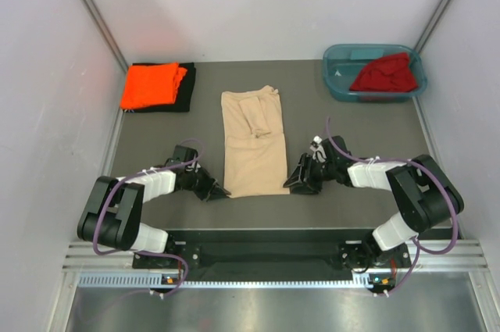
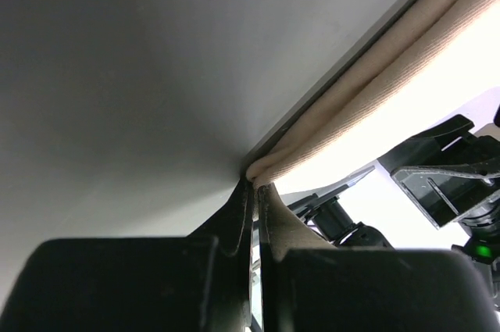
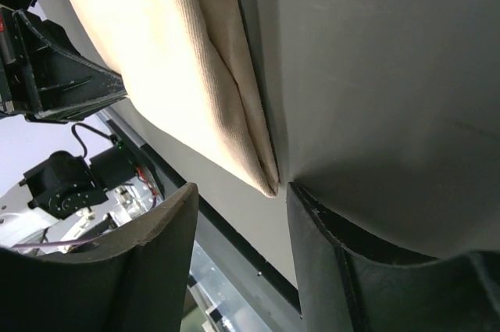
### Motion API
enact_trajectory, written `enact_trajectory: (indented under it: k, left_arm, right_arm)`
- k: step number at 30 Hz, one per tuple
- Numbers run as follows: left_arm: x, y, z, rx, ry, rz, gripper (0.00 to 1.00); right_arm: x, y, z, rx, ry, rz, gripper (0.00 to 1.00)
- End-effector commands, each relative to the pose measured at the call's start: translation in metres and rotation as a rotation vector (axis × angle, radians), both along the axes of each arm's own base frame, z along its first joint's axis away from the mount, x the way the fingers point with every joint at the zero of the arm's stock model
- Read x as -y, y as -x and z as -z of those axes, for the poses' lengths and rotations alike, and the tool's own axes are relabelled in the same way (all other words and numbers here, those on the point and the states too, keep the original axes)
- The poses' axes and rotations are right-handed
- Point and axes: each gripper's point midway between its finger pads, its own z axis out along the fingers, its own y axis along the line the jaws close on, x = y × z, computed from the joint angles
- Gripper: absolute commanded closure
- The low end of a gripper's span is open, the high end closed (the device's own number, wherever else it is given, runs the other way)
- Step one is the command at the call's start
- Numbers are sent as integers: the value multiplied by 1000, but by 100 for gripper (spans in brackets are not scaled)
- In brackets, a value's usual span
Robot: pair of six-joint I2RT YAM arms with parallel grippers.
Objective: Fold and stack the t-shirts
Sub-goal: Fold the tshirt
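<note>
Two hands sit low at the near edge of the beige t-shirt point(image 1: 251, 148), which lies on the table point(image 1: 156, 144). My left hand point(image 2: 254, 191) is pinched shut on its near left corner — how much cloth is inside, I cannot see. My right hand point(image 3: 242, 191) stands open, with the right corner between its fingers. The black t-shirt point(image 1: 186, 101) is mostly hidden under the orange t-shirt point(image 1: 150, 84) — the dark red t-shirt point(image 1: 383, 74) lies in the tub point(image 1: 332, 74).

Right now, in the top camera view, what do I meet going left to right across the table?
orange t-shirt → left gripper → beige t-shirt → right gripper → teal tub
</note>
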Motion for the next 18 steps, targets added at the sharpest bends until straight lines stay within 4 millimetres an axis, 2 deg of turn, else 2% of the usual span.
enact_trajectory:
  k: [1, 5, 9, 14, 18]
  left_arm:
    - [3, -7, -4, 47, 18, 2, 100]
    - [7, -13, -16, 74, 43, 1, 100]
    - [7, -14, -16, 68, 41, 10, 100]
    - [7, -12, -12, 59, 41, 19, 100]
    - [7, -11, -13, 63, 42, 21, 100]
  right_arm:
    - [5, 5, 9, 3, 34, 24, 51]
    - [9, 14, 10, -17, 36, 40, 52]
    - [10, 15, 18, -29, 32, 55, 52]
    - [5, 4, 19, -36, 11, 104, 53]
    - [7, 2, 29, -69, 28, 133, 53]
